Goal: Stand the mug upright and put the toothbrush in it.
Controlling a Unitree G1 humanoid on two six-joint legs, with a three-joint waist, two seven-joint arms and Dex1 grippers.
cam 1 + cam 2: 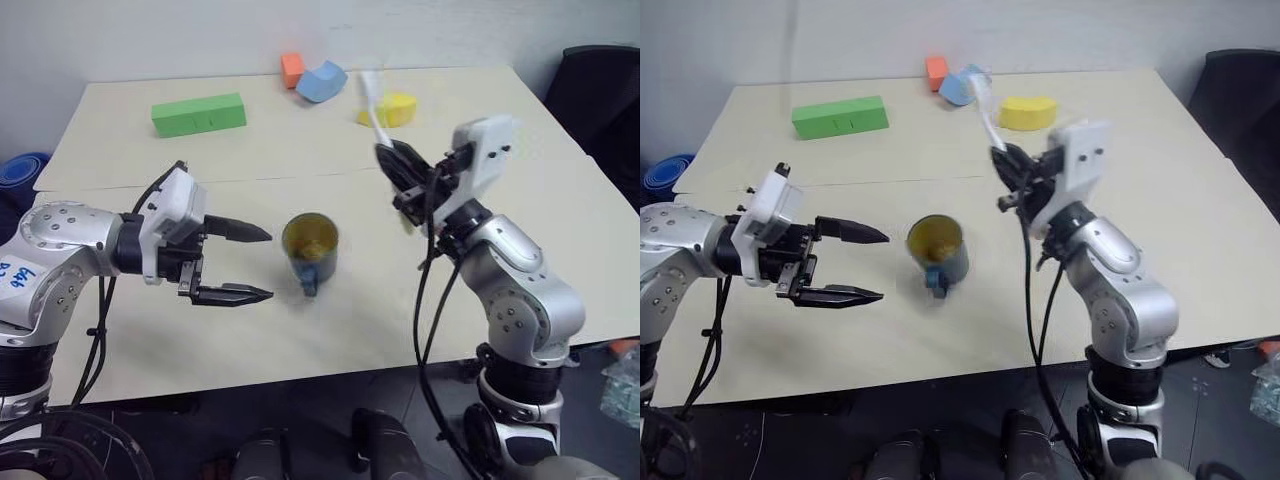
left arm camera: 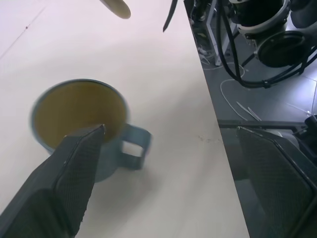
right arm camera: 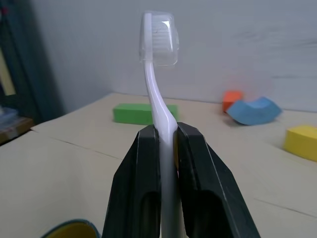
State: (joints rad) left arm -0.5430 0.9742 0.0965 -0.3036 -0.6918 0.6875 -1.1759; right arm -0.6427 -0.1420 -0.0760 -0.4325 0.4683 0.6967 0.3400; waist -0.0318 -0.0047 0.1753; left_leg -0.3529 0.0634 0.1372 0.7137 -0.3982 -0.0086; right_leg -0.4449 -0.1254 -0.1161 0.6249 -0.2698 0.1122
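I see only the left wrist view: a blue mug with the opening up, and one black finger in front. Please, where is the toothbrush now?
Observer: The right tool is shut on the toothbrush, held in the air to the right of the mug.
Operator: Which end points up?
Observer: The bristle head, which wears a clear cap.
Operator: Is the left tool touching the mug?
Observer: No. The left tool is open, beside the mug and apart from it.
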